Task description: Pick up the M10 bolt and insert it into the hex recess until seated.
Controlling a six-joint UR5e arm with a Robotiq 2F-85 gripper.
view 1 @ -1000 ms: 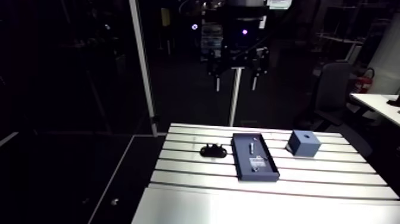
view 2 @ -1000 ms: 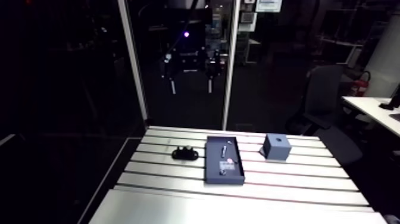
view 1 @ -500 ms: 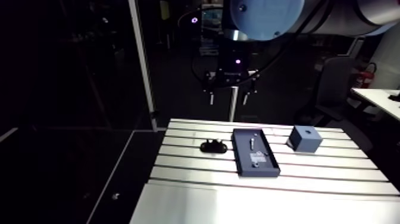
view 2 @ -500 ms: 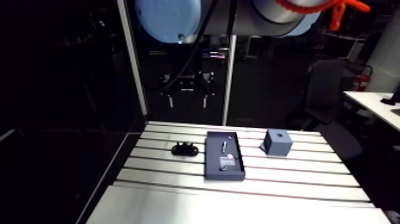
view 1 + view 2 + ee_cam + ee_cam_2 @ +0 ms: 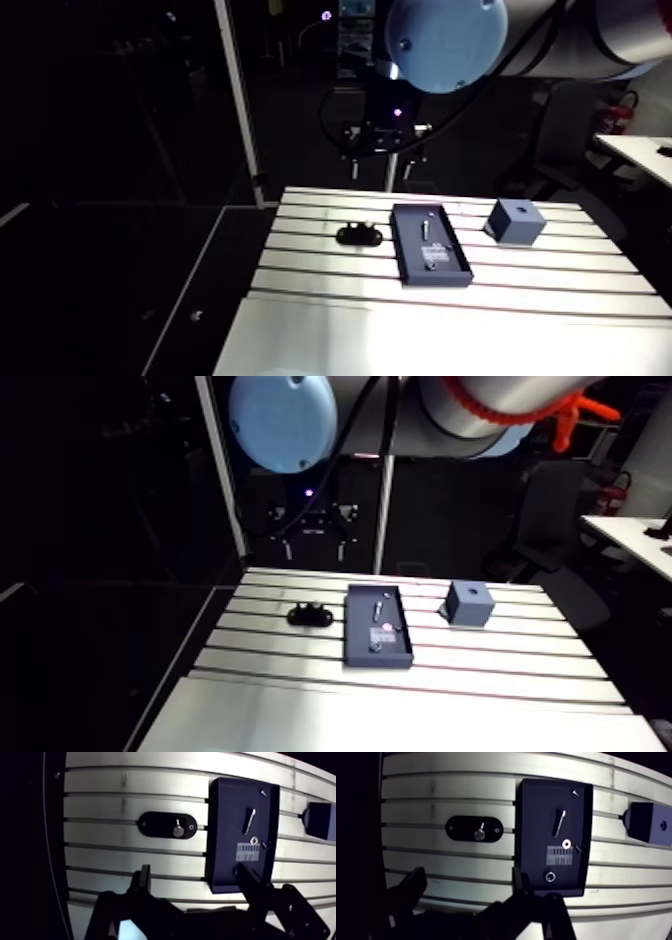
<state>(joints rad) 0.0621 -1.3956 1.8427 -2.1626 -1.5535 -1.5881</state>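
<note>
- Between the fingertips of the end effector (image 5: 194,872) nothing is held. The jaws stand wide apart, well above the desk (image 5: 110,807).
- One finger (image 5: 250,883) overlaps the near edge of the dark tray (image 5: 225,827). The other hangs over bare desk, short of the black oval fixture (image 5: 167,825).
- M10 bolt (image 5: 249,821): lying flat in the tray's far half, ahead of the tray-side finger and off the end effector's centre line.
- Bolt long axis: nearly along the tray's long side, across the desk slots. The closing line of the fingers crosses it close to square.
- Judgement: the approach calls for a sideways shift toward the tray, an advance, then a descent, with little wrist rotation.
- Caution: a small ring (image 5: 254,840) lies just beside the bolt's near end.
- Blue block (image 5: 466,606): beyond the tray, with a dark hole on top. Whether that hole is hexagonal cannot be told.
</note>
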